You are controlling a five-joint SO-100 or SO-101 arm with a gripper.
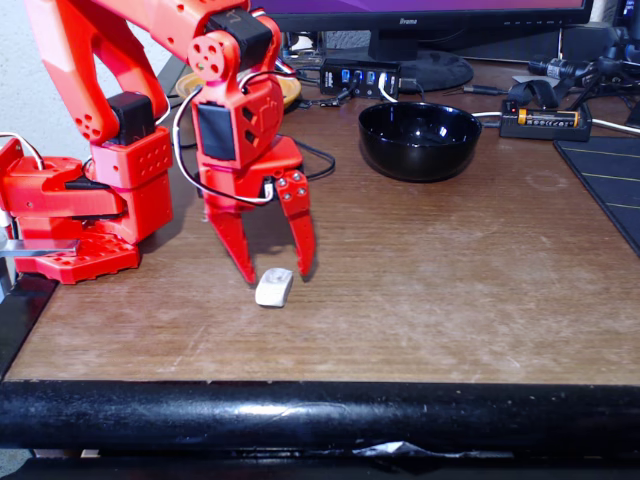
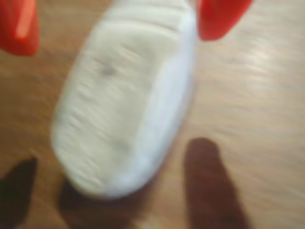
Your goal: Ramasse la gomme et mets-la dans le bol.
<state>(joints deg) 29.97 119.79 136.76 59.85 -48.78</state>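
White eraser lies between wide-open, empty gripper tips on counter; lower, centre, then close

On the bottom bezel of the monitor at the back of the desk in the fixed view, you can read the brand "iiyama" in small pale letters. That is the one piece of text you can make out with any confidence. The yellow-and-black battery, lying in its black holder to the right of the bowl, carries dark printing along its wrapper, but it is too small for you to read. In the wrist view, you find no letters, numbers or signs: the picture is blurred and no printing can be told there.
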